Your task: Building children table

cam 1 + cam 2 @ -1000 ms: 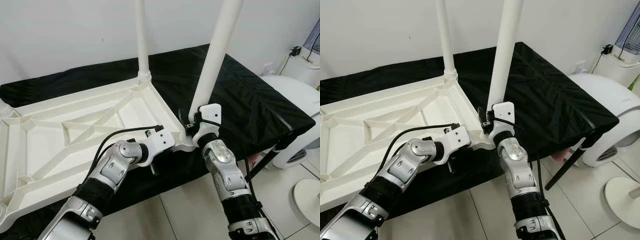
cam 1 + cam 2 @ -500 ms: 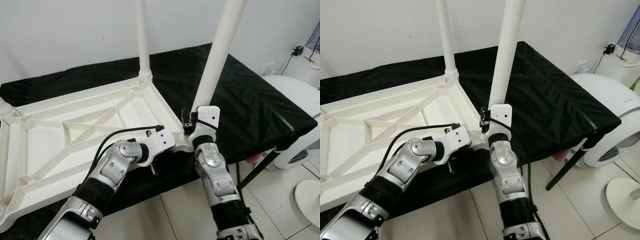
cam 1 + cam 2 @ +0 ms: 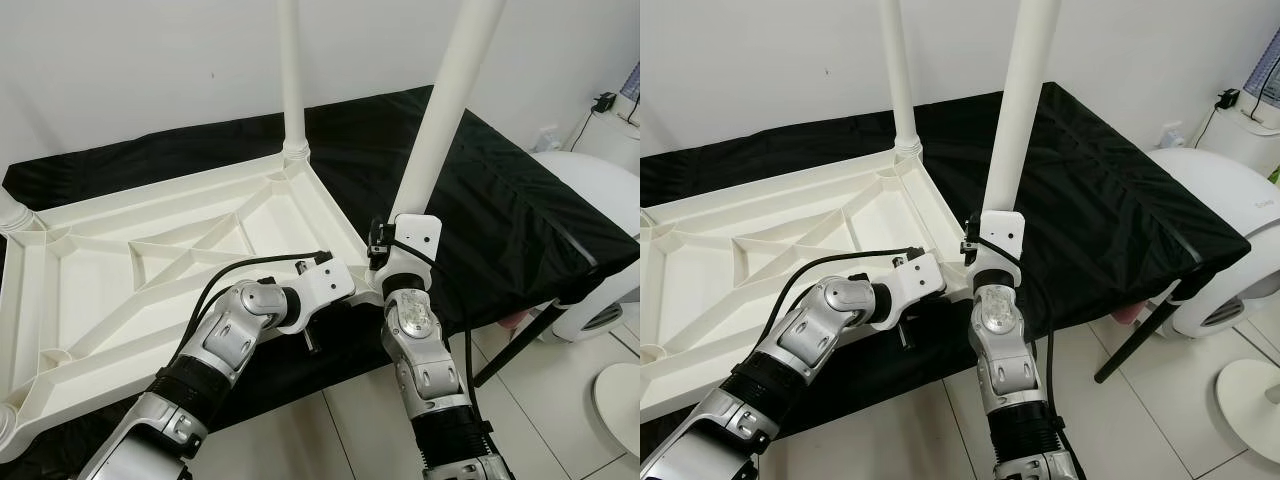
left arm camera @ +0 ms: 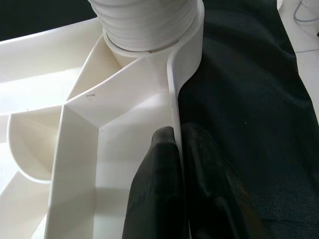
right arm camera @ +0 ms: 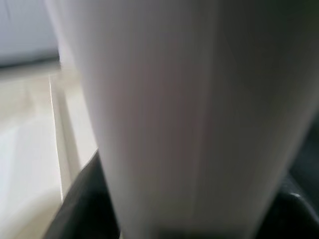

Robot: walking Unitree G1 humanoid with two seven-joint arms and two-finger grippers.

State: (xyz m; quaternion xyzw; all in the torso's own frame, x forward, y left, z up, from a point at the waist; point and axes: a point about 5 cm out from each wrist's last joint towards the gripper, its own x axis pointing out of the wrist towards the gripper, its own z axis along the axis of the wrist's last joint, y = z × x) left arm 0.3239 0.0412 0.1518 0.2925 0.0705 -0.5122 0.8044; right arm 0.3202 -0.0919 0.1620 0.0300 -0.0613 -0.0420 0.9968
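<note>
Two tools share the work: the left tool (image 4: 177, 164) pinches the rim of the upturned white table panel (image 3: 150, 270) on the black-draped tabletop (image 3: 500, 200), while the right tool (image 3: 385, 262) grips the near leg (image 3: 440, 120) low down. The robot should keep that leg vertical in its corner socket and the rim steady.

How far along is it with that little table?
Done: the tabletop lies upside down on the black cloth, with a far leg upright in its corner socket. In hand: the left gripper pinches the tabletop's rim while the right gripper holds the near leg at its socket, leaning slightly. Left: seating that leg.
</note>
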